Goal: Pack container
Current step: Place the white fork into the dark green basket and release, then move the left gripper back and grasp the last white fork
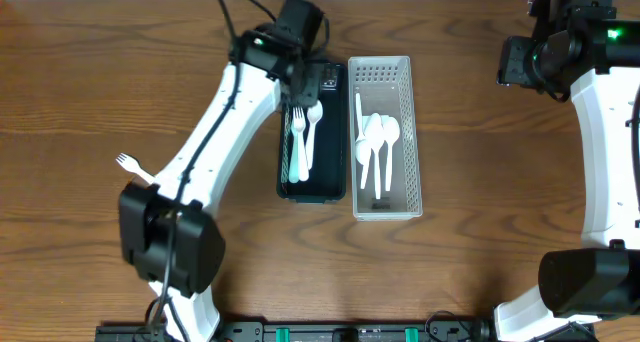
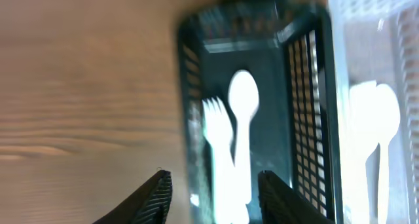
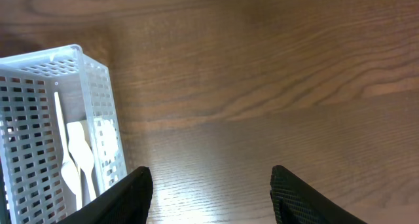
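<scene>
Left tool (image 2: 215, 185) hangs wide, seemingly empty, over black basket (image 2: 302, 106); right tool (image 3: 211, 185) wide.

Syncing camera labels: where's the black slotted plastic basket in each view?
Overhead: black slotted plastic basket at centre, partly under the left arm.
Left wrist: upper centre, running down to the bottom edge.
Right wrist: not in view.
Shared landmark: white perforated plastic basket beside it, visible in all three views.

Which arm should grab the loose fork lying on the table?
Left. The fork lies left of the black tray that the left gripper hovers over; the right gripper hangs far beyond the white basket.
</scene>
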